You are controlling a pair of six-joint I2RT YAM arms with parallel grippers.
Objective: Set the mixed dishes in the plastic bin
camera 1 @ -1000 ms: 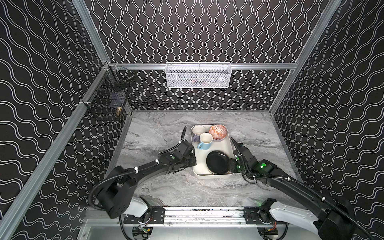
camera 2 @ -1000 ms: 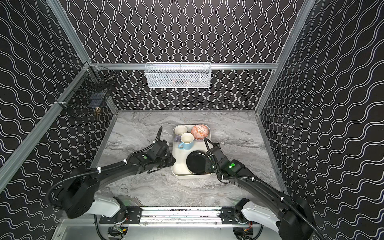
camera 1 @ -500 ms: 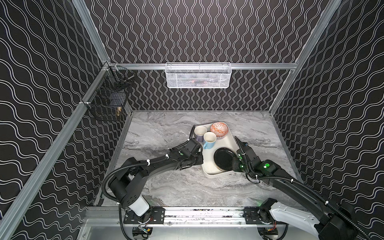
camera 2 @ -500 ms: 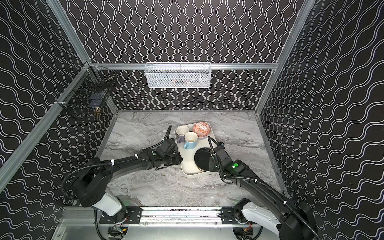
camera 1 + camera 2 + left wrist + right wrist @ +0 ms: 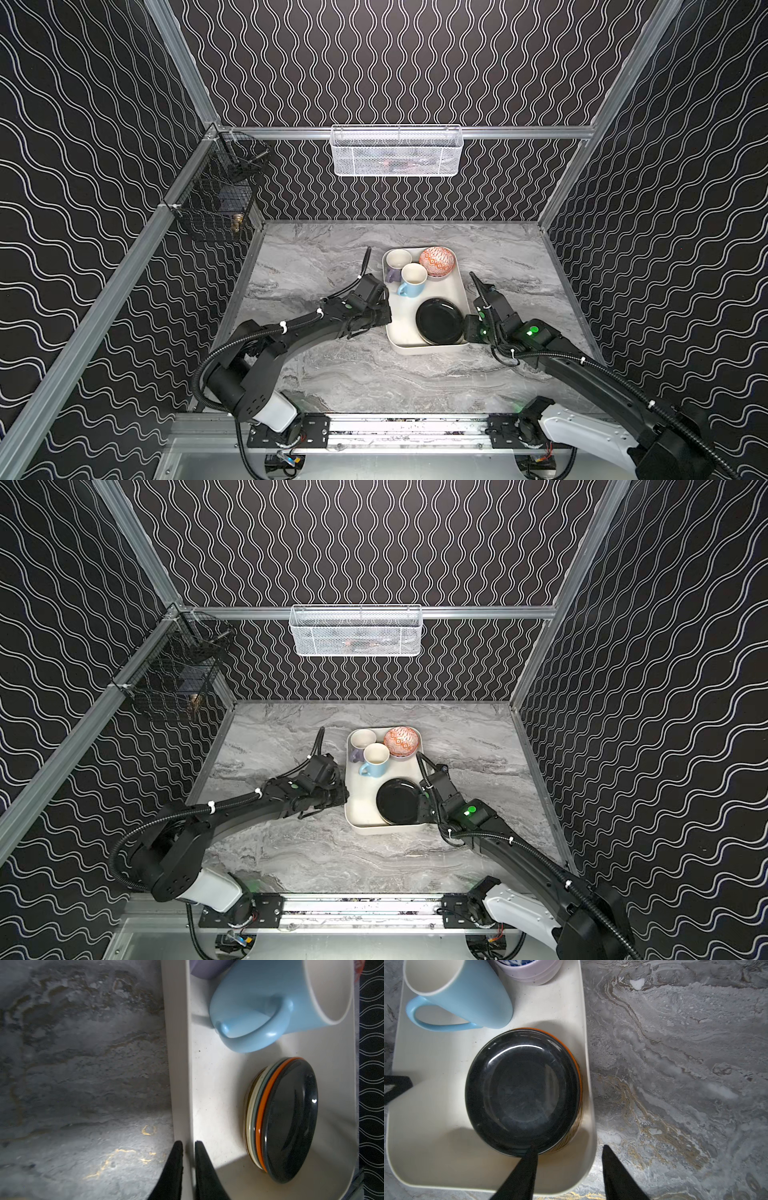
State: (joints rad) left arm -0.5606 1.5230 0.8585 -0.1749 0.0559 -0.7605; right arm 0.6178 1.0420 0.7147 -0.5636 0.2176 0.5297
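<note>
Plastic bin (image 5: 404,320): cream-white, shallow, rounded corners, flat on the marble tabletop (image 5: 332,257), between both grippers
Contents:
- black plate (image 5: 440,321) topping a stack, orange plate (image 5: 259,1109) rim showing beneath, just beside the right gripper (image 5: 569,1147)
- light-blue mug (image 5: 412,279), white inside, upright, ahead of the left gripper (image 5: 187,1142)
- lilac mug (image 5: 397,262) just beyond it
- orange-patterned bowl (image 5: 436,261) stacked on a lavender bowl (image 5: 533,974), far corner

Left gripper: narrow, fingers pinching one long bin wall, one inside, one outside
Right gripper: wide, straddling the opposite wall unclamped, inner finger close to the black plate's edge
White wire-mesh basket (image 5: 397,151) and black wire basket (image 5: 216,195): hung on the walls, well beyond both grippers
</note>
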